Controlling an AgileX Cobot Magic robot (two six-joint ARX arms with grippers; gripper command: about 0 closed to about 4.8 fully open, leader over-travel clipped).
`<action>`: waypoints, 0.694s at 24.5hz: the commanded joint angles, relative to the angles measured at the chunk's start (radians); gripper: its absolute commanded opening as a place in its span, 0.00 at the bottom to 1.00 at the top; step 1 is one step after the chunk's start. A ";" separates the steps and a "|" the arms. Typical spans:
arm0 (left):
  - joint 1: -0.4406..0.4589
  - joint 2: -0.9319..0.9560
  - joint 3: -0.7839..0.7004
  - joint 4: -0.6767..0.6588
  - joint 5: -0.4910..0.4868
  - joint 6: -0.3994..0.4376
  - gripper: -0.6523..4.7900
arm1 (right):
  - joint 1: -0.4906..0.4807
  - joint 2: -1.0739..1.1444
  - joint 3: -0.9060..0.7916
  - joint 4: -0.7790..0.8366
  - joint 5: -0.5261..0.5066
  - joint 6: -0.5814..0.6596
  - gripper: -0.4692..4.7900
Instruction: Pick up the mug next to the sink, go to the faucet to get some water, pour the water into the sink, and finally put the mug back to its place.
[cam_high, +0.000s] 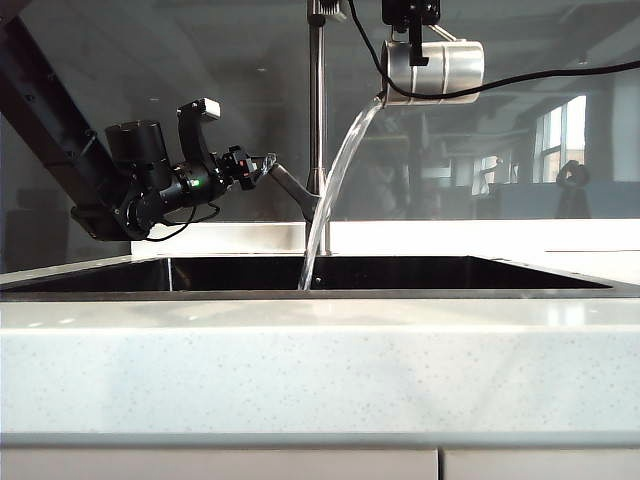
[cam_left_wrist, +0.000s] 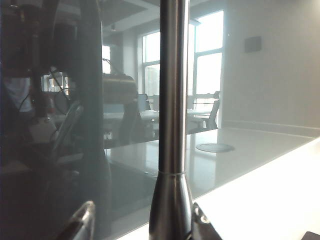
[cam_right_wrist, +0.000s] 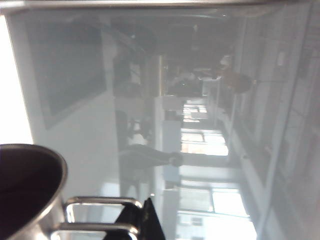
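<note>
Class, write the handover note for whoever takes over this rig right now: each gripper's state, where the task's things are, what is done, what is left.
Right gripper: shut on the mug's handle, high above the sink, right of the faucet.
Left gripper: open, holding nothing, at the faucet's lever.
Mug: tipped on its side, mouth toward the faucet; water arcs from its rim down into the sink.
Done: mug picked up, filled.
Under way: pouring.
Left: finish emptying, set the mug back beside the sink.

— What sort of room am I driving in?
— A kitchenette mock-up inside an office: sink (cam_high: 560, 276) in a speckled stone counter (cam_high: 320, 365), faucet (cam_high: 317, 120) at twelve o'clock, desks and office chairs (cam_left_wrist: 212, 111) reflected in the glass.
</note>
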 joint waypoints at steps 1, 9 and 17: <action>0.002 -0.004 -0.001 -0.025 -0.018 0.004 0.56 | 0.009 -0.014 0.010 0.047 0.008 -0.079 0.09; 0.002 -0.004 -0.001 -0.025 -0.017 0.004 0.56 | 0.020 -0.014 0.010 0.047 0.031 -0.211 0.09; 0.002 -0.004 -0.001 -0.026 -0.014 0.004 0.56 | 0.034 -0.016 0.010 0.047 0.034 -0.212 0.09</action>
